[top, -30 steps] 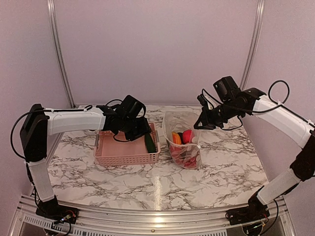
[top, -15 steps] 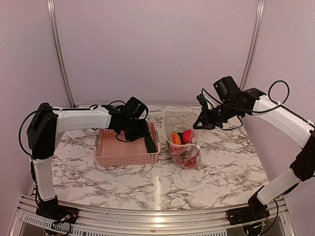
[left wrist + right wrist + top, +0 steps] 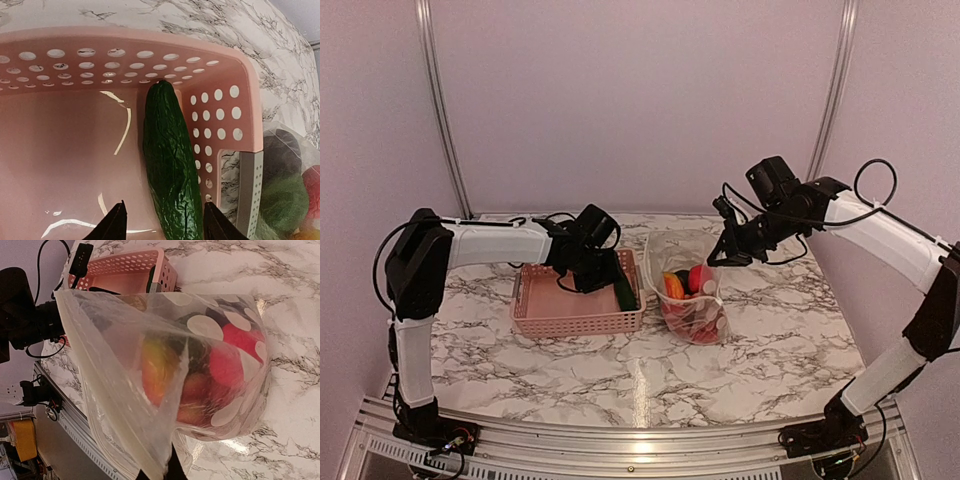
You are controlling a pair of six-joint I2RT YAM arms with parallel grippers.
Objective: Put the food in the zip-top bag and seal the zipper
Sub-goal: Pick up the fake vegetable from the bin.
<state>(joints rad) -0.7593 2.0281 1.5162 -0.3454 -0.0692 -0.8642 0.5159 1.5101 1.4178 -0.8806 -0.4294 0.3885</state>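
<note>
Bag (image 3: 675, 250): mostly filled, unsealed, rim pinched in right pincer (image 3: 723, 252). Cucumber (image 3: 170, 160): in basket (image 3: 220, 115), straddled by left pincer (image 3: 164, 223), spread, empty.

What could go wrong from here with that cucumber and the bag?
The cucumber lies close along the basket wall, so the open left fingers might catch the wall or slip off.
The right fingers pinch just one edge of the zip-top bag; its slack mouth could fold shut, or the bag tip, when the long cucumber goes in.
</note>
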